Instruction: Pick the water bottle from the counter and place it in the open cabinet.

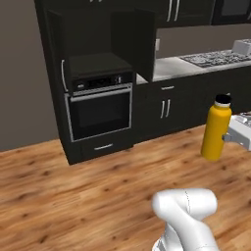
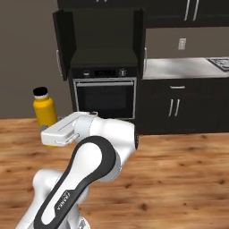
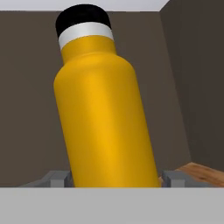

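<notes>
- The jaws clench the water bottle [image 3: 105, 113] low on its body, one on each side.
- It stands nearly upright between them, black cap up, above the wood floor [image 1: 73, 196].
- Beyond it, the open cabinet [image 2: 105, 38] sits over the oven [image 2: 105, 96].

We are in a home kitchen; a built-in oven [image 1: 100, 108] sits amid black cupboards [image 2: 179, 107]; a pale counter [image 1: 169, 67] carries a hob [image 1: 215, 59]; wooden floor [image 1: 73, 196].

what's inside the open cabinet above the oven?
The cabinet looks bare: dark back wall and floor, doors swung out. Corners are too dark to tell. The water bottle sits in the gripper, above the wood floor.
</notes>
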Robot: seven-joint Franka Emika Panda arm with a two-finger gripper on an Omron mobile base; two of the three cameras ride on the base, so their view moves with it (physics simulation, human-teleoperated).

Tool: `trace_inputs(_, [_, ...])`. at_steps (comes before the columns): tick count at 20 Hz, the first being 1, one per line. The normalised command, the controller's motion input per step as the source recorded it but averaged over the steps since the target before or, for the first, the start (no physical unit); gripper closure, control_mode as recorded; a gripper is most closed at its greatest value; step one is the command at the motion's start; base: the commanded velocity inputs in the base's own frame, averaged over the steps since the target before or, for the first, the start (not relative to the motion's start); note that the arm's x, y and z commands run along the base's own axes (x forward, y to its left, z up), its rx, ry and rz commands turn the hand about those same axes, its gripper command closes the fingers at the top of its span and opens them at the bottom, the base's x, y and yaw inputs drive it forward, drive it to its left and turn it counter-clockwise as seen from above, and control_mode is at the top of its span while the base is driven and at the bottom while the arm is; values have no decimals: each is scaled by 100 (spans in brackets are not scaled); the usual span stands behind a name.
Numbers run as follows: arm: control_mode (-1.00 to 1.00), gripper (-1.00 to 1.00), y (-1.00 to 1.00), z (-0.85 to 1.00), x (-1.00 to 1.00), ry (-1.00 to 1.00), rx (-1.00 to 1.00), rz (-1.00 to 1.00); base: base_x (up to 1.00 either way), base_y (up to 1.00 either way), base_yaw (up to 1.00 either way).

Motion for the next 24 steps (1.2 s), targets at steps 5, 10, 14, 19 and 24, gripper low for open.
trace_inputs(5, [100, 100, 0, 0, 0, 0, 0, 0, 56, 30, 3])
trace_inputs(10, [100, 100, 0, 0, 0, 0, 0, 0, 55, 41, 0])
trace_inputs(14, [100, 100, 0, 0, 0, 0, 0, 0, 55, 51, 0])
trace_inputs(19, [100, 100, 0, 0, 0, 0, 0, 0, 54, 54, 0])
trace_inputs(24, [100, 100, 0, 0, 0, 0, 0, 0, 51, 49, 0])
